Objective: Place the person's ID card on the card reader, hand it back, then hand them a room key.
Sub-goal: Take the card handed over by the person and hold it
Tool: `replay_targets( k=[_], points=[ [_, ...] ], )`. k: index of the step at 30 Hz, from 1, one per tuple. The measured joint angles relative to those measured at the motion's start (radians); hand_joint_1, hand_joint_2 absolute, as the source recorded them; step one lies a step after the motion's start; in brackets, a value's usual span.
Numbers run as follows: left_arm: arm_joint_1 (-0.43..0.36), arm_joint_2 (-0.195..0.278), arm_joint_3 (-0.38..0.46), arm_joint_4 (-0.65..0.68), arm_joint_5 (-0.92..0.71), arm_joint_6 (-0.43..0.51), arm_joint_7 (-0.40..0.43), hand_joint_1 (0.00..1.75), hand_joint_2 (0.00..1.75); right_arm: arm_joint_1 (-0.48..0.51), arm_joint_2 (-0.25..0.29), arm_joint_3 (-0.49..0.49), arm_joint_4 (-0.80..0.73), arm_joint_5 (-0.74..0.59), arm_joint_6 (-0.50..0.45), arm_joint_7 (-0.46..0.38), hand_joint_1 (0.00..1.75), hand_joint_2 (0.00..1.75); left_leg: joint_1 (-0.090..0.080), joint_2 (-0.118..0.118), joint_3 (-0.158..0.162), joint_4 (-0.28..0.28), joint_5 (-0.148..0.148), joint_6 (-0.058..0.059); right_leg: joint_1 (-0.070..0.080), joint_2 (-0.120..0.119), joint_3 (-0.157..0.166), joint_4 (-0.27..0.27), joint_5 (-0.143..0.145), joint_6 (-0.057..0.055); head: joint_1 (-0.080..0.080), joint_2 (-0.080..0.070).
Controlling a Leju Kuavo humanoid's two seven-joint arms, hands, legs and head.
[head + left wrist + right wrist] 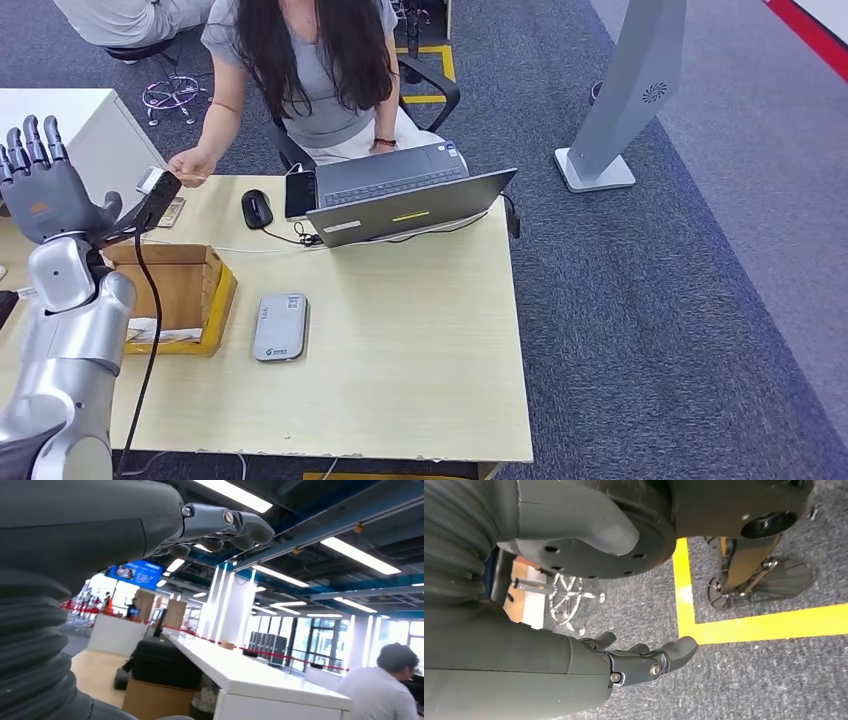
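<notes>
Grey left hand point(45, 180) up beside box point(180, 295), fingers wide, empty. I wait for person's hand point(190, 165) to bring card.

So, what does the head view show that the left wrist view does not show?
Only the head view shows the table with the grey card reader, the laptop, the mouse, the wooden box and the seated person's hand reaching toward the robot. Only the left wrist view shows ceiling lights. Both show a white counter, another person in white and the raised left hand, with spread fingers holding nothing.
</notes>
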Motion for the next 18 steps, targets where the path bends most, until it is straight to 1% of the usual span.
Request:
replay_targets(
  k=[2,4,9,13,18],
  points=[
    [-0.039,0.024,-0.022,0.082,0.002,0.001,0.007,0.00,1.75,0.000,-0.001,0.007,0.000,0.001,0.000,0.008,0.00,1.75,0.000,0.001,-0.001,0.000,0.000,0.000,0.000,0.001,-0.001,0.000,0.000,0.000,0.000,0.000],
    [-0.059,0.043,-0.033,0.137,0.004,0.002,0.012,0.00,1.75,-0.001,-0.002,0.013,0.000,0.005,0.000,0.024,0.00,1.75,0.000,0.001,-0.002,0.000,-0.001,0.001,0.000,0.001,-0.002,0.000,0.000,0.001,0.000,0.000],
    [-0.063,0.079,-0.037,0.207,0.043,0.029,-0.027,0.00,1.75,0.002,-0.008,0.028,0.003,0.021,-0.002,0.080,0.00,1.75,0.000,0.000,-0.004,0.000,-0.001,0.000,0.000,0.000,-0.004,0.000,-0.001,0.000,0.000,0.000],
    [-0.042,0.084,-0.037,0.224,0.057,0.040,-0.055,0.00,1.75,0.013,-0.011,0.040,0.006,0.027,-0.004,0.091,0.00,1.75,0.000,-0.001,-0.004,0.000,-0.001,0.000,0.000,-0.001,-0.004,0.000,-0.001,0.000,0.000,0.000],
    [-0.021,0.079,-0.037,0.226,0.058,0.041,-0.061,0.00,1.75,0.017,-0.011,0.048,0.008,0.029,-0.005,0.089,0.00,1.75,0.000,-0.001,-0.005,0.000,-0.001,0.001,0.000,-0.001,-0.004,0.000,-0.001,0.000,0.000,0.000]
  ],
)
